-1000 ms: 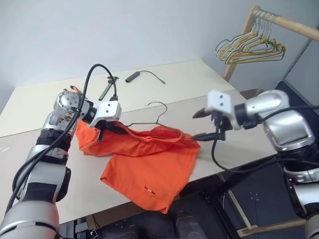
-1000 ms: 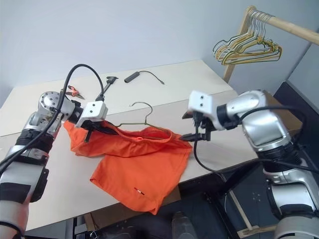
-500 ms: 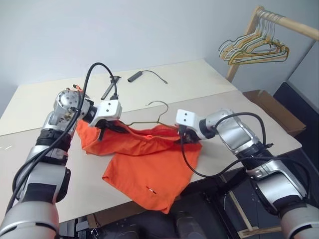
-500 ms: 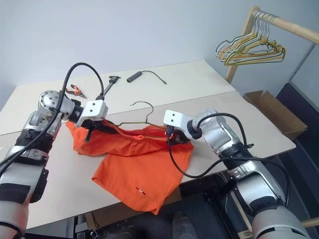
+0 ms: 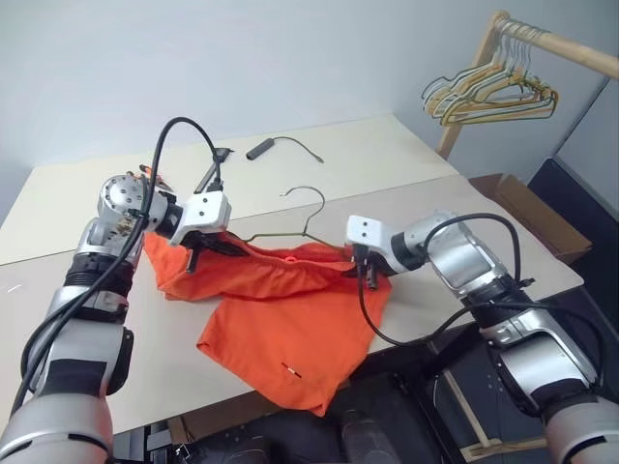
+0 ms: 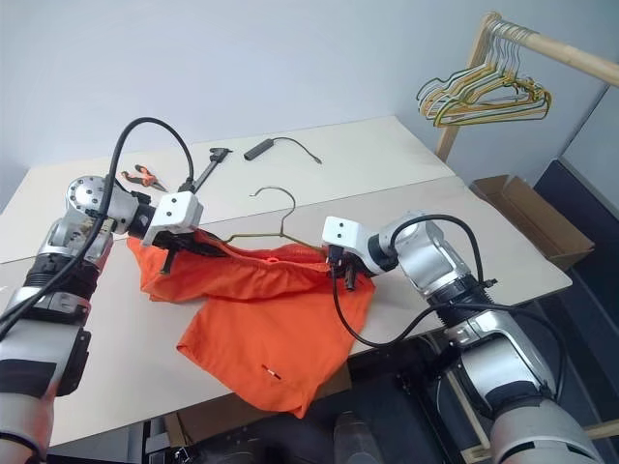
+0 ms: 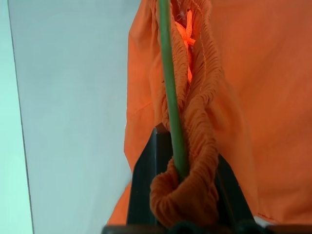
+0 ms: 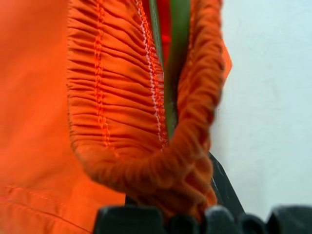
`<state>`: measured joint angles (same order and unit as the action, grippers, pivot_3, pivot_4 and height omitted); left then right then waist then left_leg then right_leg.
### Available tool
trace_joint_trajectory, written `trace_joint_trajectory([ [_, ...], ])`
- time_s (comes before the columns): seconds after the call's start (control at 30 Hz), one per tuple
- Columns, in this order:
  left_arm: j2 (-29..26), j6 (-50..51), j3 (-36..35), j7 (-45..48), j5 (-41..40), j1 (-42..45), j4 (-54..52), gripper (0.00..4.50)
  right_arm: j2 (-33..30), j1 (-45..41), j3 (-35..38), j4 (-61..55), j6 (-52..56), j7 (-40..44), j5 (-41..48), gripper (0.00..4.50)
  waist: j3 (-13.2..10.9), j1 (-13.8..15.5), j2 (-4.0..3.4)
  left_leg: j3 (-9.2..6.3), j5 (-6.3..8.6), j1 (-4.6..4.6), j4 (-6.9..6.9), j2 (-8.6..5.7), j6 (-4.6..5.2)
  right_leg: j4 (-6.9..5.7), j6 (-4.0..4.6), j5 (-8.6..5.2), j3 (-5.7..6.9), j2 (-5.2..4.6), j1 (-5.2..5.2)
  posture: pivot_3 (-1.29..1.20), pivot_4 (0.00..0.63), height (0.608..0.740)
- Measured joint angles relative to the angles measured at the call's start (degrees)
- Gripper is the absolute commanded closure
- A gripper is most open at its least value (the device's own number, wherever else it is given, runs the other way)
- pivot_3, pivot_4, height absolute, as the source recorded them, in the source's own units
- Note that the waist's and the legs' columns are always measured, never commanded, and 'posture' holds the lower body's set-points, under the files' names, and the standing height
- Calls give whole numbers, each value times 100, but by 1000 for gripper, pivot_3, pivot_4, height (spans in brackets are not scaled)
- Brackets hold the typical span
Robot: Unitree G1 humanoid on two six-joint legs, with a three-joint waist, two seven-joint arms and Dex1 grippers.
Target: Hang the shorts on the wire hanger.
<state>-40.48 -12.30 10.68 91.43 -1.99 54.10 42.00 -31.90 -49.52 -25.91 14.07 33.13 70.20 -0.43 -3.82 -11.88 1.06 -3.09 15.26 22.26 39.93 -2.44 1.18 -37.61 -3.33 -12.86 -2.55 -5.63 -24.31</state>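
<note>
Item: bright orange fabric shorts [image 5: 290, 309] with a gathered elastic waistband, lying on the pale beige worktop [image 5: 387, 164]. One leg hangs over the near edge; a small white mark sits close to that hem. The waistband is lifted a little and stretched between the two grippers.

Item: thin grey-olive wire hanger [image 5: 290, 230], triangular loop with a small hook. The hook stands up clear above the waistband; the lower wire runs inside the waistband, seen as a green rod among the gathers in both wrist views.

Left gripper [image 5: 198, 249]: clamped on the waistband's end at the robot's left, fingers narrow, cloth bunched between them with the hanger wire [image 7: 170, 112] passing through the pinch.

Right gripper [image 5: 366, 274]: closed tight on the opposite end of the waistband, the gathered elastic [image 8: 161, 165] folded over its black fingers, hanger wire just beside the fold.

Other items on the far part of the worktop, well apart from the shorts: a black cylindrical tool with a thin cord [image 5: 261, 148], a dark hand tool [image 5: 211, 169], orange-handled pliers [image 6: 140, 175].

Beyond the worktop on the right: a wooden rack [image 5: 542, 41] carrying a bunch of yellowish and pale hangers [image 5: 488, 92]; a brown cardboard box [image 5: 527, 208] below.
</note>
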Motion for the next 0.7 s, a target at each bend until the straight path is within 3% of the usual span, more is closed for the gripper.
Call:
trace_joint_trajectory([
  [0.2,66,6,-251,19,-273,9,-17,1896,-235,58,349,-436,420,271,412,4500,1,0,0,-1,0,0,0,1,0,1,0,0,1,-1,0,-149,0,740],
  [0.4,284,30,-502,-275,-523,415,-39,55,-572,646,669,-1184,934,266,846,4500,1,38,2,-4,0,8,3,-1,0,5,-1,0,8,-5,1,-167,2,740],
  [0.7,654,808,-1187,-1125,-1180,630,-388,24,-1028,1764,1525,-2454,2108,-305,1546,4500,3,-20,1,-3,1,2,1,-2,2,34,-9,-4,2,-9,5,-221,17,740],
])
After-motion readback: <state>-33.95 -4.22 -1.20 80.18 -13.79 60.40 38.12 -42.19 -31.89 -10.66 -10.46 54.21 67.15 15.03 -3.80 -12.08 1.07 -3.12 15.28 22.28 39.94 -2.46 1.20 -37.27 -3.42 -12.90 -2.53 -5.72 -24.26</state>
